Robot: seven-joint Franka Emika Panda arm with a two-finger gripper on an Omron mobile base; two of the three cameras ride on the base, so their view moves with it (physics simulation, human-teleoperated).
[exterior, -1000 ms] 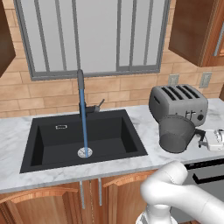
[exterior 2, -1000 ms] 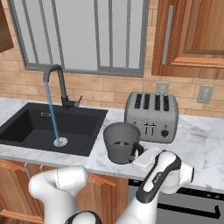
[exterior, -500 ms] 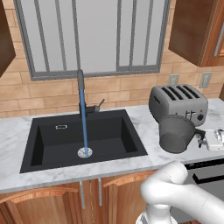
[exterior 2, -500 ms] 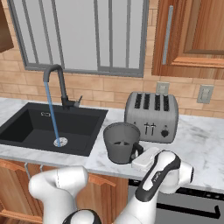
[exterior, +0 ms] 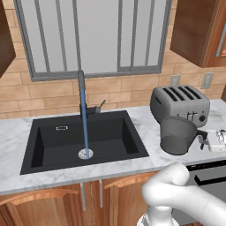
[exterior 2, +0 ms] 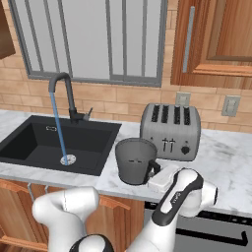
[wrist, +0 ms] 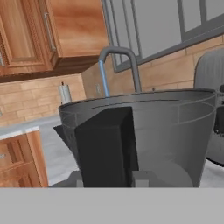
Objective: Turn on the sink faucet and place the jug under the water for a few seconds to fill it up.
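Here the claw [exterior 2: 153, 173] grips the jug [exterior 2: 134, 161] handle, near the counter [exterior 2: 221, 162] edge.

1. The left base view looks forward and down from behind the arm's left, squarely over the sink [exterior: 48, 145] and faucet [exterior: 81, 95]
2. The right base view looks from behind the arm's right, nearer the toaster [exterior 2: 170, 130]; both share sink, faucet, toaster and jug [exterior 2: 134, 160]
3. The hand view sits low at desk [exterior 2: 221, 162] level, very close to the jug's handle [wrist: 107, 148], facing the faucet beyond

The jug [exterior: 177, 135] stands before the toaster [exterior: 179, 104], right of the sink [exterior: 48, 150].
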